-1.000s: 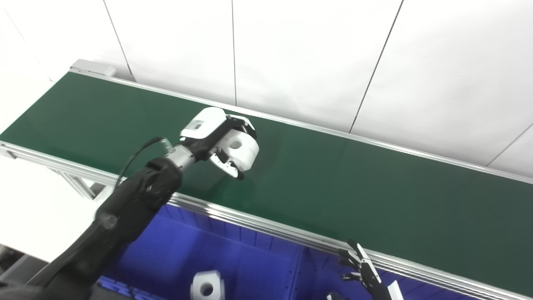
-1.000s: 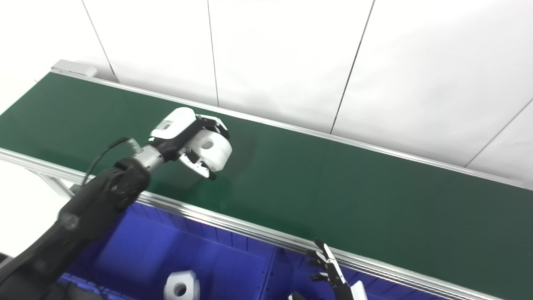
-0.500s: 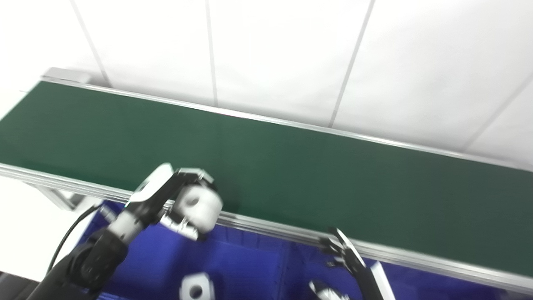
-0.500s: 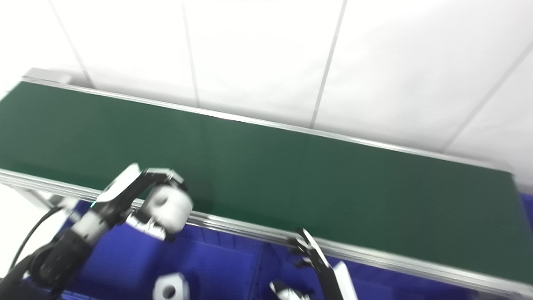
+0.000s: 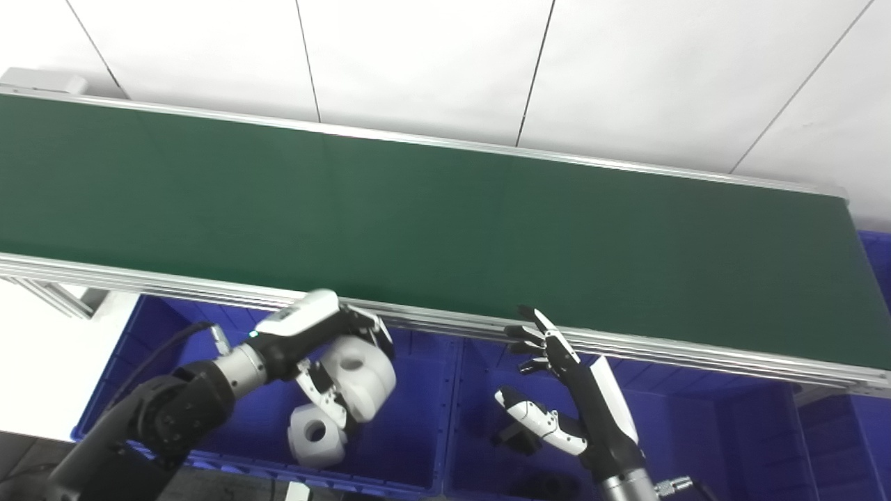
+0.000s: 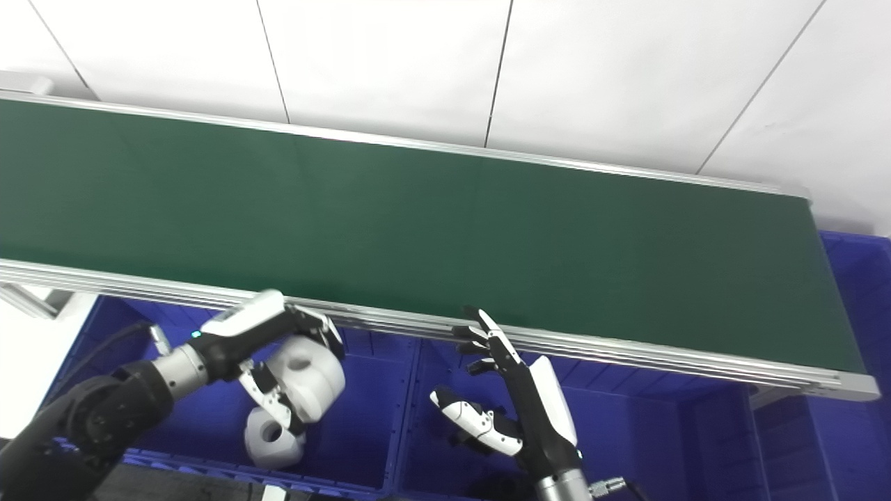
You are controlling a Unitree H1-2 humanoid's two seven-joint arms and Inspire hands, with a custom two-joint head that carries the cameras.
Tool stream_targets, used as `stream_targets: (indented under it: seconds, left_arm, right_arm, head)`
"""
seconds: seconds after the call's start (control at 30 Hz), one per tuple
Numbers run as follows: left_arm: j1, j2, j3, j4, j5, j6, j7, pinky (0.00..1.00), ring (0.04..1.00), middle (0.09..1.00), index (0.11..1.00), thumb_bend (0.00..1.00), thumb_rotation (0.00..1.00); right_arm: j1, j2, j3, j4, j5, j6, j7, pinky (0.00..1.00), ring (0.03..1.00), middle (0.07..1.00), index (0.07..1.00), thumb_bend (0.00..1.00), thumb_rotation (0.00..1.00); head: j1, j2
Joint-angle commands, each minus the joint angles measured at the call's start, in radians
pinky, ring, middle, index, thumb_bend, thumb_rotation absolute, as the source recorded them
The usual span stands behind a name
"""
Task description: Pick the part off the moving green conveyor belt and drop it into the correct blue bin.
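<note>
My left hand (image 5: 317, 344) is shut on a white cylindrical part with a centre hole (image 5: 362, 377), held above the left blue bin (image 5: 418, 445), just below the belt's front rail. A second white part with a hole (image 5: 314, 435) lies in that bin under it. The green conveyor belt (image 5: 445, 223) carries nothing. My right hand (image 5: 560, 390) hangs open, fingers spread upward, over the middle blue bin (image 5: 661, 431).
The belt's aluminium front rail (image 5: 626, 344) runs across just above both hands. A small dark object (image 5: 511, 438) lies in the middle bin beside the right thumb. Another blue bin (image 5: 878, 278) shows at the far right past the belt's end.
The camera has panned right and down. My left hand carried the white part off the belt, over the front rail, to above the left bin. The right hand stayed open.
</note>
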State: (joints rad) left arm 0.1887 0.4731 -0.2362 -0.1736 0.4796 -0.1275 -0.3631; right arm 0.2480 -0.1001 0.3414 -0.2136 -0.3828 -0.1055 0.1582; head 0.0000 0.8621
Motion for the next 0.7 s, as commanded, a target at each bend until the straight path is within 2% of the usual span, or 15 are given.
stream_targets:
  seconds: [0.0,0.1,0.13,0.17,0.2,0.23,0.3,0.43,0.47,0.5,0.67]
  left_arm:
    - [-0.017,-0.007,-0.011,-0.034,0.034,0.015,0.004,0.53,0.445,0.525,0.491,0.5,0.0]
    - [-0.024,-0.013,-0.028,-0.031,0.083,0.038,0.001,0.56,0.447,0.531,0.492,0.5,0.0]
    - [-0.024,-0.013,-0.031,-0.034,0.099,0.051,-0.003,0.6,0.605,0.671,0.496,0.5,0.02]
    - [-0.026,-0.009,-0.035,-0.038,0.107,0.063,-0.013,0.63,0.672,0.73,0.551,0.54,0.03]
    - [-0.027,-0.001,-0.04,-0.045,0.118,0.076,-0.029,0.68,0.773,0.818,0.712,0.62,0.03]
    - [-0.028,0.008,-0.046,-0.056,0.128,0.091,-0.049,0.69,0.786,0.829,0.729,0.63,0.04]
    - [-0.029,0.023,-0.059,-0.077,0.158,0.119,-0.089,0.77,0.879,0.907,0.816,0.68,0.11]
    - [-0.023,0.032,-0.066,-0.11,0.184,0.152,-0.126,0.83,0.969,0.989,0.892,0.77,0.23]
    - [-0.019,0.031,-0.061,-0.115,0.169,0.151,-0.126,0.85,0.984,0.994,0.921,0.8,0.31]
    - [-0.015,0.028,-0.053,-0.119,0.142,0.143,-0.12,0.86,0.994,0.998,0.934,0.82,0.34]
    - [0.027,-0.034,0.02,-0.122,-0.134,0.063,-0.069,0.87,1.0,1.0,0.972,0.85,0.4]
  right_arm:
    - [-0.006,0.009,-0.002,-0.049,-0.002,0.008,-0.005,0.63,0.749,0.81,0.923,0.69,0.7]
    - [-0.002,0.006,-0.001,-0.056,0.002,0.016,-0.003,0.63,0.755,0.812,0.924,0.69,0.7]
    - [-0.001,0.006,-0.001,-0.057,0.003,0.017,-0.003,0.63,0.756,0.812,0.924,0.69,0.69]
    - [0.001,0.006,0.0,-0.059,0.003,0.018,-0.003,0.63,0.757,0.812,0.924,0.68,0.69]
    - [0.002,0.005,0.0,-0.062,0.002,0.02,-0.003,0.63,0.758,0.812,0.924,0.68,0.69]
    - [0.004,0.005,0.0,-0.063,0.001,0.021,-0.003,0.63,0.758,0.812,0.924,0.68,0.69]
    - [0.005,0.006,0.0,-0.066,0.001,0.023,-0.003,0.63,0.761,0.812,0.925,0.68,0.69]
    - [0.005,0.007,0.0,-0.064,0.003,0.022,-0.004,0.63,0.762,0.813,0.924,0.68,0.68]
    - [0.004,0.006,0.0,-0.062,0.003,0.021,-0.004,0.64,0.763,0.814,0.924,0.68,0.68]
    - [0.004,0.005,0.0,-0.061,0.003,0.021,-0.004,0.64,0.764,0.816,0.925,0.68,0.68]
    - [0.006,-0.001,-0.004,-0.065,0.014,0.038,0.009,0.65,0.778,0.828,0.928,0.69,0.67]
  head:
    - [0.006,0.0]
    - [0.008,0.0]
    - [0.008,0.0]
    - [0.007,-0.001]
    - [0.007,-0.001]
    - [0.007,-0.002]
    - [0.006,-0.003]
    - [0.005,-0.011]
    - [0.004,-0.013]
    - [0.003,-0.014]
    - [-0.006,-0.026]
